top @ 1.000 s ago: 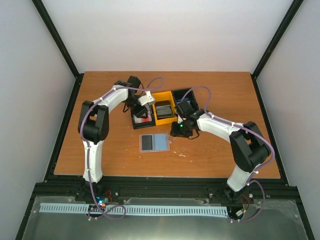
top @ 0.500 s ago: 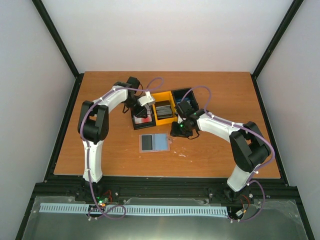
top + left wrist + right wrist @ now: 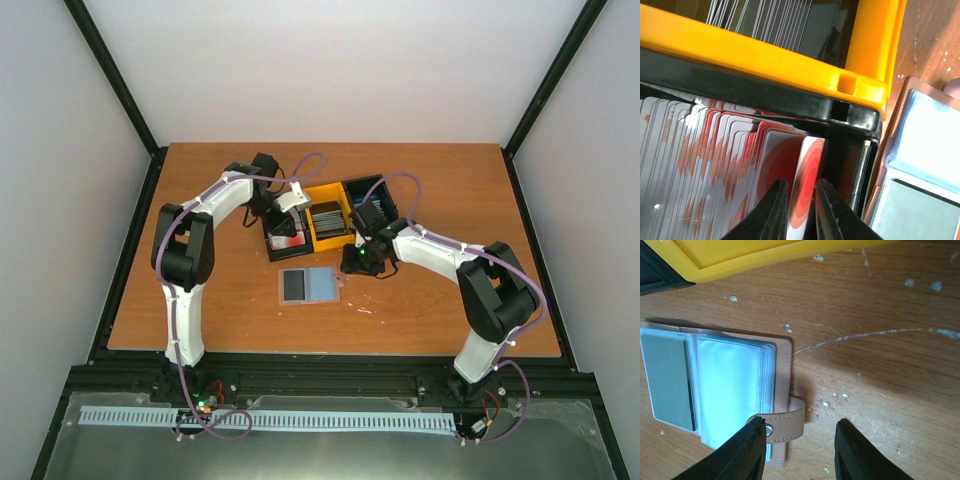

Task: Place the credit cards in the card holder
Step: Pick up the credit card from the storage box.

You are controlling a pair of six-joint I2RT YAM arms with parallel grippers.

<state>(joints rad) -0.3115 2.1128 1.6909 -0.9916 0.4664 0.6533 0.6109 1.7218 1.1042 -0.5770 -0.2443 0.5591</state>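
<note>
Right end effector [image 3: 800, 442] hung spread and empty over the holder's [image 3: 730, 385] strap, likely ready to steady it. Farther back, the left end effector [image 3: 801, 200] straddled the end red-blotched card [image 3: 807, 160], upright in the black bin [image 3: 765, 92], apparently to lift it out.

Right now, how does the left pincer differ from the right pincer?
The left pincer is narrow, straddling a red-and-white card; the right pincer is open and empty. The left pincer reaches into a black box; the right pincer hangs over the card holder's strap. Both point down.
</note>
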